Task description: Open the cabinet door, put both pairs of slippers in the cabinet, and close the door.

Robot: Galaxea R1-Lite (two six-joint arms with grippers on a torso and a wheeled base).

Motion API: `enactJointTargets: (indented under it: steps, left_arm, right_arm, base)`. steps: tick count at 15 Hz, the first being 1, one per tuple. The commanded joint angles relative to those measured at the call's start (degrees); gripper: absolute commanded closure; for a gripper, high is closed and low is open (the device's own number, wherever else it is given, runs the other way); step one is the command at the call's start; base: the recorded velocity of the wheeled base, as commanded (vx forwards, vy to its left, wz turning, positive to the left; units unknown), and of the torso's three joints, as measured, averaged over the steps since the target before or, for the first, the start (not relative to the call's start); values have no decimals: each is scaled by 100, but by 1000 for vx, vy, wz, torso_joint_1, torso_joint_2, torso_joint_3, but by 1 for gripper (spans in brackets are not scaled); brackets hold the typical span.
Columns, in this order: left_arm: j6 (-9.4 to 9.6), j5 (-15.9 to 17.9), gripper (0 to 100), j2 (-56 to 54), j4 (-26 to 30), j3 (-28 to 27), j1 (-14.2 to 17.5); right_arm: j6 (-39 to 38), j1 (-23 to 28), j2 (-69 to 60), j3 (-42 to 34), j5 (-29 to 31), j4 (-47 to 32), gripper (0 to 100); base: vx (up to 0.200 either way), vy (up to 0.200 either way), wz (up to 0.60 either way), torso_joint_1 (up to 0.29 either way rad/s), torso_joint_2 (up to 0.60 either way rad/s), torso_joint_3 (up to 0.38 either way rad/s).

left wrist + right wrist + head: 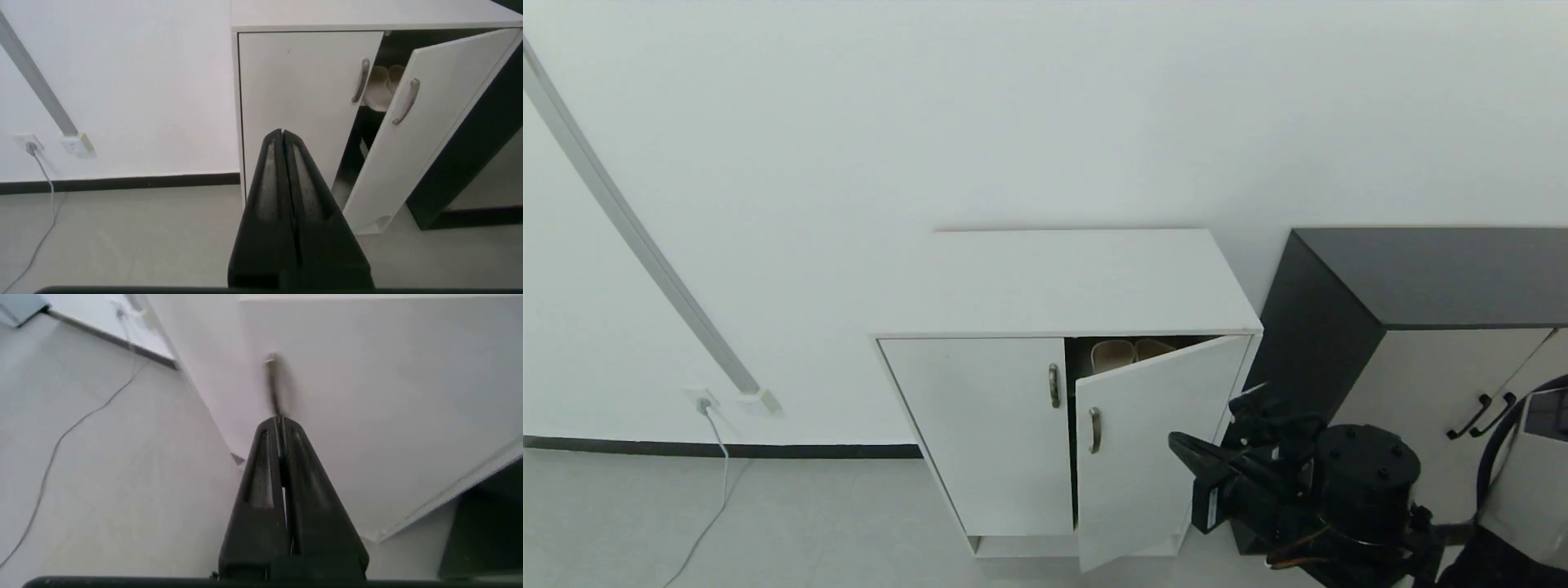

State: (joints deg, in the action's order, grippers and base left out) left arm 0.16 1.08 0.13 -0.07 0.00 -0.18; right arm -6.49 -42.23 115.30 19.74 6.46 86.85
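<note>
A bare white wall and pale grey floor make up the room. At the far left a slanted conduit runs down the wall to a wall socket, and a cable trails from it across the floor.

My left pincer hangs back from the white cabinet, fingers pressed together and carrying nothing. I judge it is moving to keep out of the door's swing.

The cabinet's left door is flush shut, its metal handle at the inner edge. In the dark gap beside it, by the front edge of the top shelf, lie the slippers. They are pale beige with rounded ends showing, two side by side. Whether both pairs are inside I cannot tell, since the rest of the interior is hidden.

The right door stands ajar, hinged at the cabinet's right edge, with its free edge swung out toward me.

My right pincer is close in front of that door's outer face, aimed near the right handle, fingers closed on nothing. I take that as a blunt pusher's pose, so closing the door looks like the step in hand.

A dark cabinet stands just beside, at the right.
</note>
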Motion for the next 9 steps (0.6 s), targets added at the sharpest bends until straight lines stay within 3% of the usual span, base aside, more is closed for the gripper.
enactJointTargets:
  steps: [1, 3, 9]
  left_arm:
    - [-7, -3, 100, 4, -1, 0, 1]
    - [-7, -3, 100, 4, -1, 0, 9]
    - [-7, -3, 100, 4, -1, 0, 9]
  right_arm:
    - [-2, -66, -87, -304, -13, 8, 100]
    - [-2, -66, 151, -207, -4, 25, 100]
    - [-2, 57, 1232, 1041, 31, -36, 100]
  base:
    - [200, 0, 0, 2, 2, 2]
    - [0, 0, 0, 0, 0, 0]
    - [0, 0, 0, 0, 0, 0]
